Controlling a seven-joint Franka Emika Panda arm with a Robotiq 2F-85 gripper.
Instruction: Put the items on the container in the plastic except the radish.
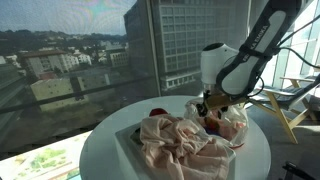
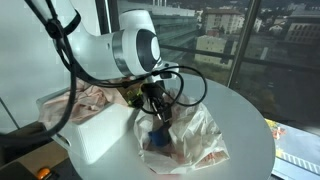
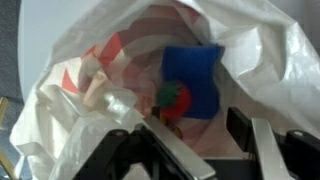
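My gripper (image 3: 200, 138) is open and reaches into the mouth of a clear plastic bag (image 3: 80, 60). Inside the bag lie a blue item (image 3: 195, 72) and a red toy fruit with a green top (image 3: 176, 100), just beyond my left fingertip and not gripped. In both exterior views the gripper (image 1: 208, 108) (image 2: 157, 116) hangs over the bag (image 1: 230, 126) (image 2: 198, 142), next to the white container (image 1: 130, 148) (image 2: 95, 138). A dark red round item (image 1: 158, 112) sits at the container's far edge. I cannot tell if it is the radish.
A crumpled pink cloth (image 1: 175, 140) (image 2: 88, 98) fills most of the container. Everything stands on a round white table (image 1: 100, 150) (image 2: 245, 125) beside large windows. A wooden chair (image 1: 285, 110) is beyond the table.
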